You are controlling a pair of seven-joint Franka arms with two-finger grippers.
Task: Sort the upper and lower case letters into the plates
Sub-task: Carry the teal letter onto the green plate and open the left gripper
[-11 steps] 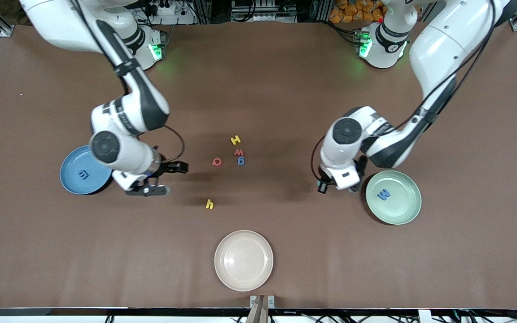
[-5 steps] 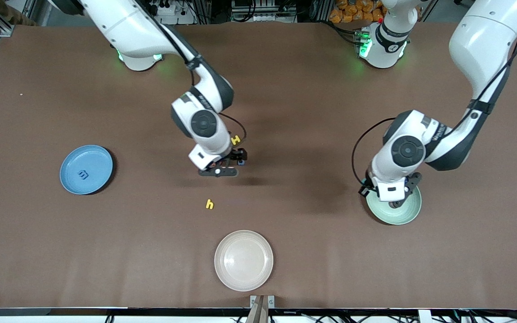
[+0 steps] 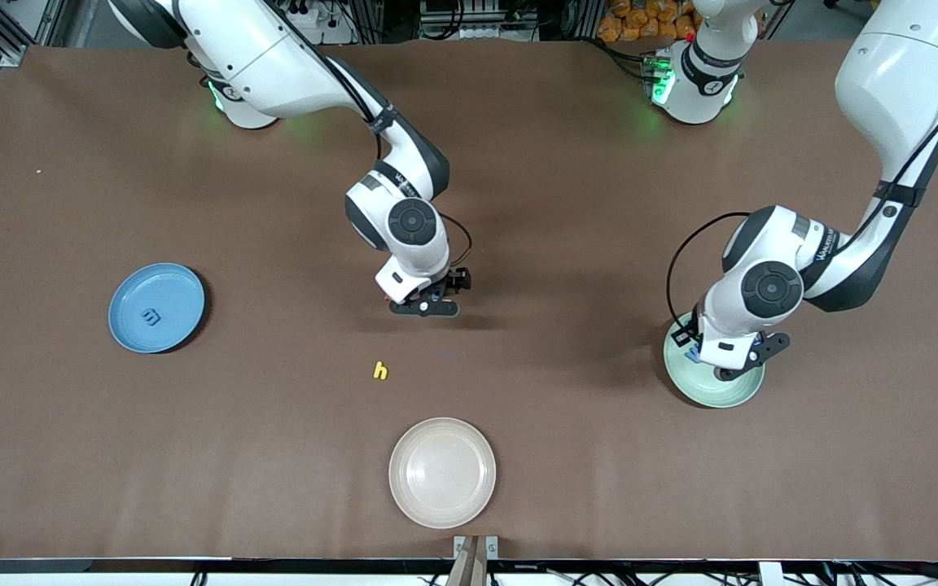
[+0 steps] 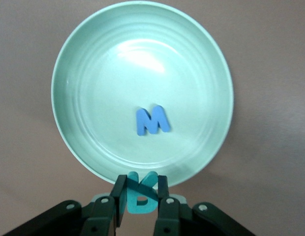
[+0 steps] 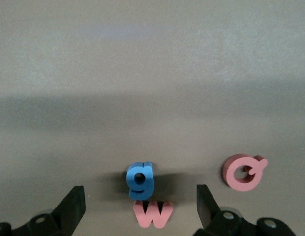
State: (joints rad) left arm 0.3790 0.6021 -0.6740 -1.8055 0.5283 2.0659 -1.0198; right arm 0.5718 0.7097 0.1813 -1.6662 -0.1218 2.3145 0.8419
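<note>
crowding was the main risk at the right gripper: its fingers stood wide apart over the middle of the table, with the blue g between them and the red w touching it, so closing could pinch both or flick one away. the red q lay just outside one finger and might get nudged.

the left gripper hung over the rim of the pale green plate, clamped on a teal letter. released there, it could land on the rim and slide off; the blue m lay mid-plate.

a yellow h lay nearer the front camera, and the blue plate held one letter.
</note>
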